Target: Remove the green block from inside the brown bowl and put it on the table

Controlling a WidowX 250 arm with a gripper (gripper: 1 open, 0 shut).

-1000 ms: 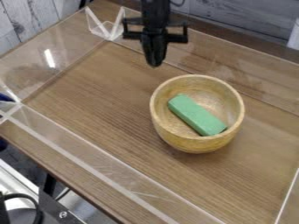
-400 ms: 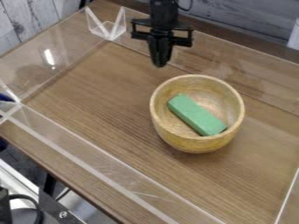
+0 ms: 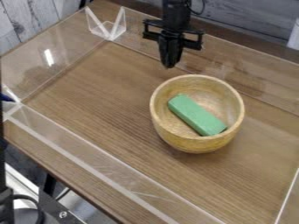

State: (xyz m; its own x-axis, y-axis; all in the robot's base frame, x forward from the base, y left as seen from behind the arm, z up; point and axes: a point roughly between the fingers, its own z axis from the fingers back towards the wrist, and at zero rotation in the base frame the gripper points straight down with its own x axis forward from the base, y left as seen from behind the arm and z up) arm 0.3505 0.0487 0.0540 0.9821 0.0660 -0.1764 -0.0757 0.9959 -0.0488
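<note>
The green block (image 3: 197, 115) lies flat and diagonal inside the brown bowl (image 3: 177, 133), which stands right of centre on the table (image 3: 93, 105). My gripper (image 3: 170, 63) hangs point-down behind and slightly left of the bowl, just above the tabletop. Its black fingers are pressed together, shut, with nothing between them. It is apart from both bowl and block.
Low clear acrylic walls (image 3: 70, 149) edge the table on all sides. A clear bracket (image 3: 108, 26) sits at the far left corner. Bare wood lies left of and in front of the bowl.
The gripper has drifted to the right and slightly down, coming nearer the bowl's far rim. It has stayed shut. Bowl and block have not moved.
</note>
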